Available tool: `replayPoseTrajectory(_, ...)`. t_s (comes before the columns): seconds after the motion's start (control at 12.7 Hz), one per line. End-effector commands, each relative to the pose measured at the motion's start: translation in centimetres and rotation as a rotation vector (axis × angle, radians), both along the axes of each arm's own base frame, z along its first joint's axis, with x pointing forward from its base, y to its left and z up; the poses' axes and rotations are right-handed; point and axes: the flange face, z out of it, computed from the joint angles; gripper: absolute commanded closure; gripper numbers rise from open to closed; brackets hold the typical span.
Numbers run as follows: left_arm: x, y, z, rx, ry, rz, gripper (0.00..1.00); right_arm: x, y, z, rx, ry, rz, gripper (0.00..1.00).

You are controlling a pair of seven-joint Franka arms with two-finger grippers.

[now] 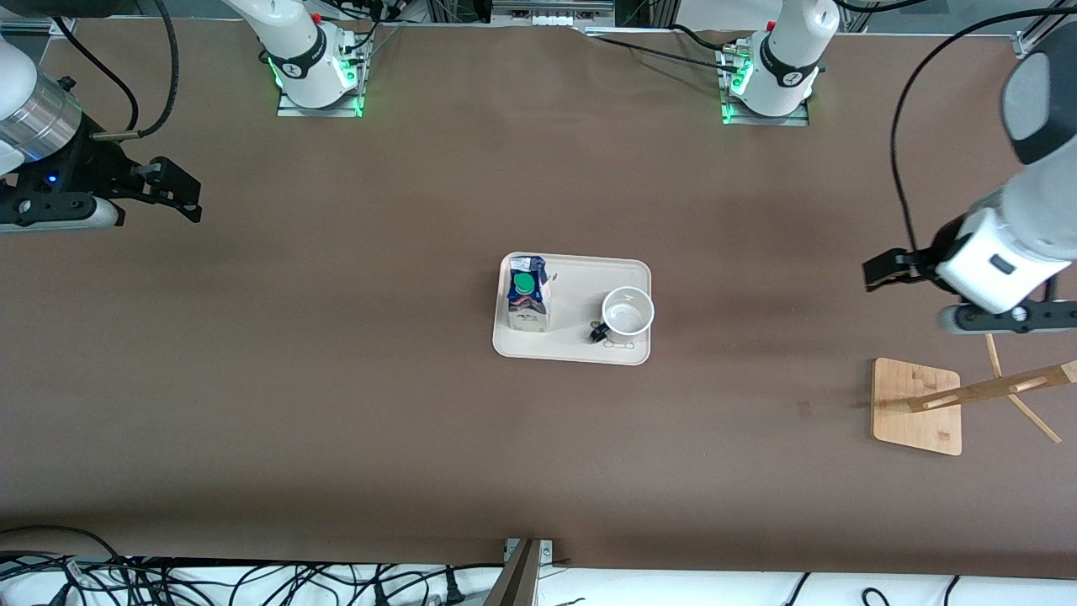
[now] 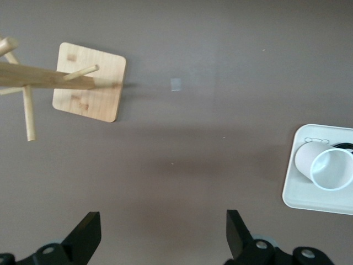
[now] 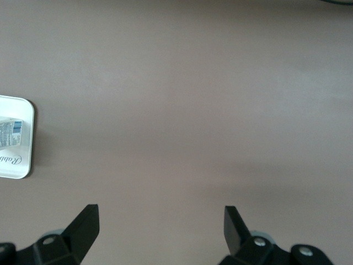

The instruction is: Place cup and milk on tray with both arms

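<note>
Over the bare brown surface [image 1: 336, 379], both pincers: raised and holding nothing.
Left pincer [image 2: 160, 234]: fingers spread wide, over the surface toward the left arm's end, near the bamboo rack.
Right pincer [image 3: 160, 229]: fingers spread wide, over the surface toward the right arm's end, well apart from the tray.
Left arm [image 1: 1022, 227]: moving, reaching in from its end; its upper part is cut off by the front view's edge.
Right arm [image 1: 34, 118]: at rest, only its wrist and pincer showing in the front view.
Tray [image 1: 572, 290]: flat, cream-white, rounded corners, at the middle of the surface; cut off at the edge in both wrist views.
Milk [image 1: 528, 295]: dark blue and white gable-top carton with a round green cap, upright on the tray at the end toward the right arm; only a strip of its label shows in the right wrist view.
Cup [image 1: 627, 311]: white, upright, mouth open upward, black handle toward the front camera, on the tray at the end toward the left arm; its face print is hidden.
Bamboo rack [image 1: 917, 406]: square wooden base with pegged post, near the left pincer; the post runs out of the front view.
</note>
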Motion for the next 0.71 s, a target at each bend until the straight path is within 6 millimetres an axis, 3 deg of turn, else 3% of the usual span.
replayPoseTrajectory(0.0, -2.7, 2.6, -0.5, -0.033, -0.025, -0.017, 0.0, 0.2, -0.1, 0.5, -0.003, 0.001, 0.005, 0.0)
replayPoseTrajectory(0.16, -3.5, 2.9, 0.6, -0.034, -0.053, -0.014, 0.0, 0.2, 0.0, 0.5, -0.003, -0.001, 0.005, 0.0)
replayPoseTrajectory(0.4, -1.9, 2.4, 0.9, -0.033, -0.065, -0.103, 0.0, 0.2, 0.0, 0.5, -0.003, -0.001, 0.005, 0.0)
replayPoseTrajectory(0.63, -1.9, 1.4, 1.0, -0.035, -0.042, -0.126, 0.0, 0.2, 0.0, 0.5, -0.003, -0.001, 0.005, 0.0)
